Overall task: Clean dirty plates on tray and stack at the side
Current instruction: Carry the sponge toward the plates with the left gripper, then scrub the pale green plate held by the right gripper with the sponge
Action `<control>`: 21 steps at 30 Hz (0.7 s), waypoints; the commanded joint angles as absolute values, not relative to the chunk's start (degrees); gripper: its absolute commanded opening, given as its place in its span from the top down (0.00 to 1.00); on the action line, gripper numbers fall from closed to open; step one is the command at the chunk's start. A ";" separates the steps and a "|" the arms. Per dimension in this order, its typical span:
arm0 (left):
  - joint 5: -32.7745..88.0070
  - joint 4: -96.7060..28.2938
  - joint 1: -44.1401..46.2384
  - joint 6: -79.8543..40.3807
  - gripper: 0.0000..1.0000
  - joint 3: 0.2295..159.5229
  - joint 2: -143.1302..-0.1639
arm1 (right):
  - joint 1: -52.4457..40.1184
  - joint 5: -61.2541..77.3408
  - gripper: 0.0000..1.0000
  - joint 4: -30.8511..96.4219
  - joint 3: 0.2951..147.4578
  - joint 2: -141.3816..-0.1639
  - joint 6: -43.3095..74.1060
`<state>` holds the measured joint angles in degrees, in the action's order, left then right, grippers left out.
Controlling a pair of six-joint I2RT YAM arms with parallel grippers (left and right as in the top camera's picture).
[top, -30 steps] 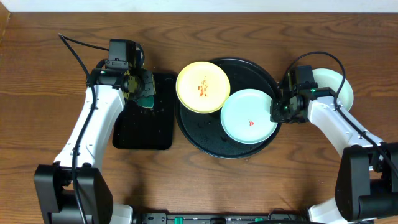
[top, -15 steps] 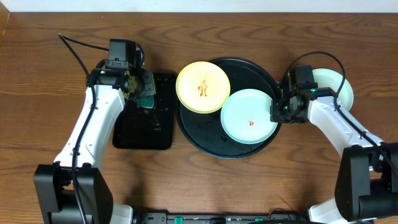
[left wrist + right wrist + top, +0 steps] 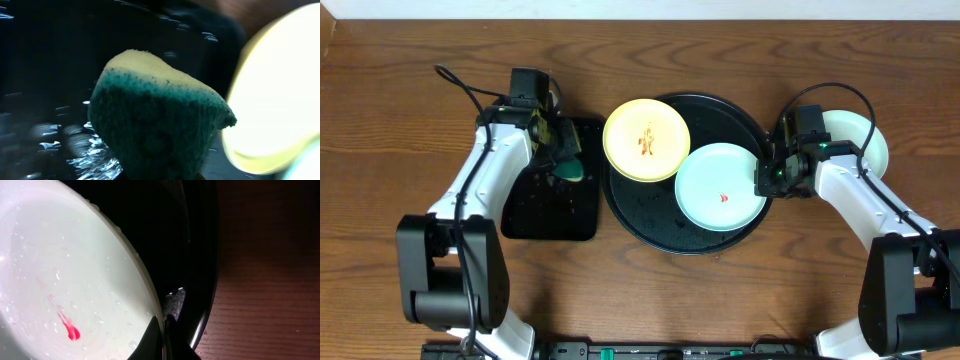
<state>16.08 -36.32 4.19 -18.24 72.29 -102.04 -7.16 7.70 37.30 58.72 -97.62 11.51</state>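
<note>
The round black tray [image 3: 745, 125] carries a pale yellow plate [image 3: 647, 140] with an orange smear at its upper left, and a mint plate [image 3: 720, 188] with a red smear [image 3: 70, 330] at its lower right. My right gripper [image 3: 767, 178] [image 3: 162, 317] is shut on the right rim of that mint plate [image 3: 75, 270]. A second mint plate [image 3: 860, 140] lies on the wood at the far right, partly under the right arm. My left gripper [image 3: 560, 152] is shut on a green and yellow sponge [image 3: 568, 170] [image 3: 155, 125], just left of the yellow plate [image 3: 280, 95]; the sponge hides its fingers from the left wrist camera.
A wet rectangular black tray [image 3: 548, 205] lies under the sponge, left of the round tray. The round tray's raised rim [image 3: 202, 255] runs just right of my right fingers, with bare wood tabletop [image 3: 270, 280] beyond it.
The left arm has swung its elbow in, and the sponge has shifted slightly right and down toward the yellow plate. The right arm and both plates on the tray have not moved.
</note>
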 commanded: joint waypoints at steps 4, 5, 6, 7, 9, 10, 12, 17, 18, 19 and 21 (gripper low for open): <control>25.04 -36.56 7.99 -19.84 0.93 76.34 -100.40 | -8.27 9.08 0.99 37.04 58.76 -98.10 12.10; 25.06 -36.56 9.52 -19.90 0.93 76.77 -100.40 | -8.40 9.28 0.99 37.06 58.76 -98.10 12.08; 25.04 -36.23 11.25 -20.47 0.93 76.90 -100.42 | -8.60 9.32 0.99 37.10 58.76 -98.10 12.12; 25.04 -35.53 13.41 -21.39 0.93 76.90 -100.44 | -8.82 9.34 0.99 37.12 58.76 -98.10 12.12; 24.99 -33.82 17.52 -22.79 0.93 76.90 -100.79 | -9.43 9.32 0.99 37.17 58.76 -98.10 12.16; 24.84 -32.77 19.59 -23.51 0.93 76.90 -101.10 | -9.67 9.32 0.99 37.12 58.76 -98.10 12.21; 24.82 -30.09 23.97 -24.47 0.93 76.90 -101.86 | -10.13 9.28 0.99 37.12 58.76 -98.10 12.40; 20.95 -25.47 32.01 -34.30 0.93 76.88 -104.97 | -10.17 9.26 0.99 37.54 58.76 -98.10 12.84; 20.95 -24.47 33.34 -35.70 0.92 76.90 -105.82 | -10.17 9.26 0.99 37.56 58.76 -98.10 12.84; 20.95 -23.51 34.59 -36.97 0.93 76.90 -106.76 | -10.17 9.28 0.99 37.54 58.76 -98.10 12.84; 20.95 -21.54 37.08 -39.62 0.93 76.88 -108.84 | -10.17 9.28 0.99 37.56 58.76 -98.10 12.84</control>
